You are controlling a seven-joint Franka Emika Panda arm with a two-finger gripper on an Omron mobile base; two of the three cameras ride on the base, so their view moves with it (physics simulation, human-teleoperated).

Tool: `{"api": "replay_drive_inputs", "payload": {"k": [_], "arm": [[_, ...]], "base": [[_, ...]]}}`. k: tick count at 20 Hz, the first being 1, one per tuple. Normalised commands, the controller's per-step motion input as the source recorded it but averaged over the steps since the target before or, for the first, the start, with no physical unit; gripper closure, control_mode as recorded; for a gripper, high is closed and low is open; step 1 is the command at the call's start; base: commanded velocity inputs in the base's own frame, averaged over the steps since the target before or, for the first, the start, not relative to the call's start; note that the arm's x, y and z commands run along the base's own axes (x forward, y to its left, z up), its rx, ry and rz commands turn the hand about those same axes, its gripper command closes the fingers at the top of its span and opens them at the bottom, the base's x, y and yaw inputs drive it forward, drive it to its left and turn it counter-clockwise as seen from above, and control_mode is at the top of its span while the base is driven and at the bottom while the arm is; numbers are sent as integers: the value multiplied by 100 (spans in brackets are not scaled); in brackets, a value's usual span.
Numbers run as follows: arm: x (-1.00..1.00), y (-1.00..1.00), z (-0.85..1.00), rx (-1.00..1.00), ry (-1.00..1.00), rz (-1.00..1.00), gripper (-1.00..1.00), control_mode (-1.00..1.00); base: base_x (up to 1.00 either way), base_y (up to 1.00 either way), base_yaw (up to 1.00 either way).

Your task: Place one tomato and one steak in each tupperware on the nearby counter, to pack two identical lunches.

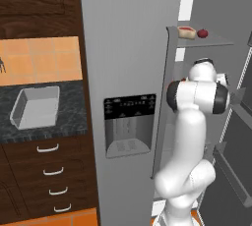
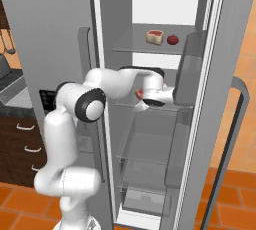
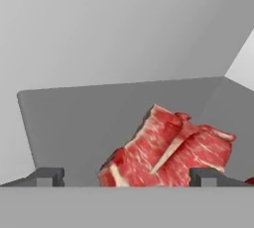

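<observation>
Inside the fridge, the fingers (image 3: 127,177) stand spread wide short of a steak (image 3: 168,152) lying on the shelf (image 3: 74,123), gripping nothing yet, so closing off-centre could nudge the slab away rather than pinch it.

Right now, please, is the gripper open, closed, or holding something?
Gripper: open, its fingertips short of a steak inside the fridge, not closed on it.

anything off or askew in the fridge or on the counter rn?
Nothing stands out. Steak lies flat beyond the open gripper fingers; the other steak and tomato sit tidily on the upper shelf; tupperware upright on counter.
</observation>
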Motion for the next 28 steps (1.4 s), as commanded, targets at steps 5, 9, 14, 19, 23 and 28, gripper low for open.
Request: {"api": "replay_drive_inputs", "payload": {"k": [5, 9, 14, 19, 23, 28], "arm": [[76, 0, -36, -3, -8, 4, -100, -100], [31, 21, -28, -9, -15, 6, 100, -100], [-36, 48, -2, -15, -21, 15, 100, -100], [-94, 12, 17, -9, -26, 15, 100, -100], [-100, 23, 83, -12, -9, 7, 100, -100], [-100, 40, 53, -19, -4, 6, 100, -100]], "base": [[0, 0, 0], [0, 0, 0], [0, 0, 0], [0, 0, 0], [0, 0, 0], [0, 0, 0]]}}
